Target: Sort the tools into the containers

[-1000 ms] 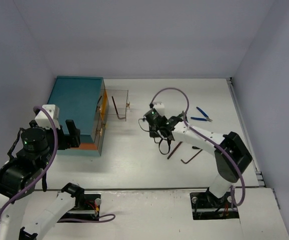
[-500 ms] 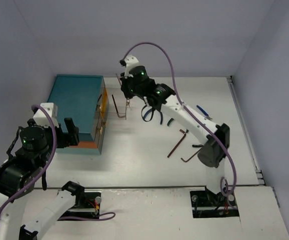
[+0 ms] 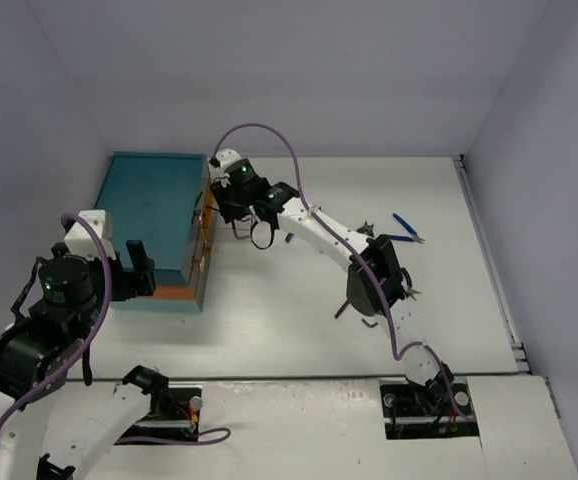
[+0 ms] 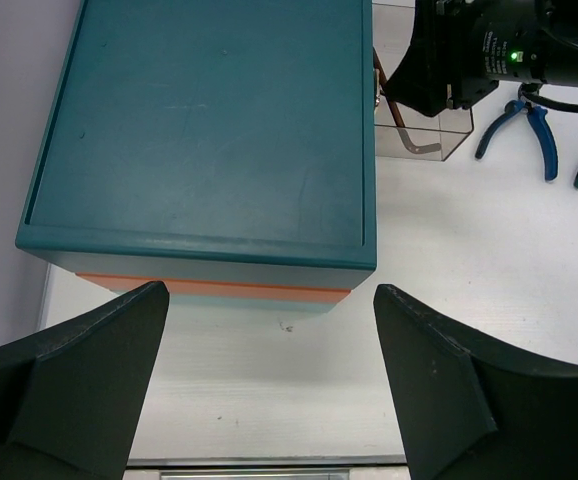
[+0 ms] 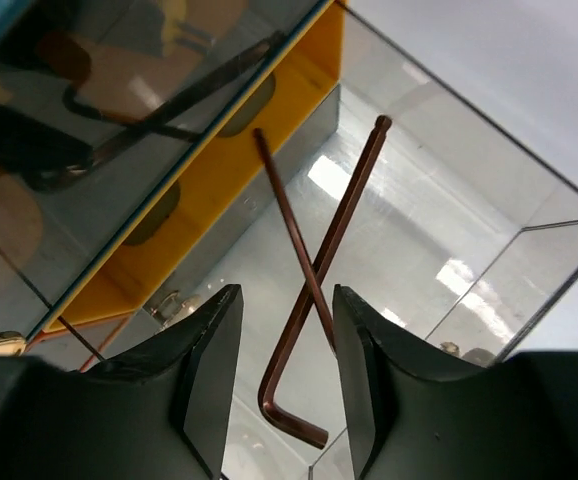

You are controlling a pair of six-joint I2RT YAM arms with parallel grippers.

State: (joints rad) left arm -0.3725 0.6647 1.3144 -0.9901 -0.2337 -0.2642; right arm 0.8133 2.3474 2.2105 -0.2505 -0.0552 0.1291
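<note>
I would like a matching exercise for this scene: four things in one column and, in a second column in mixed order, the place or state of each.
Things:
1. teal chest
2. hex key
3. blue pliers
4. left pincer

Places or states:
a. open, touching nothing
b. inside the clear drawer
c. lying on the table, outside the drawer
d. standing at the left of the table

Pairs: 1-d, 2-b, 3-c, 4-a.

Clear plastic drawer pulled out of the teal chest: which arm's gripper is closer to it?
Right. The right gripper hangs directly over the clear plastic drawer; the left gripper is off the teal chest's near end.
</note>
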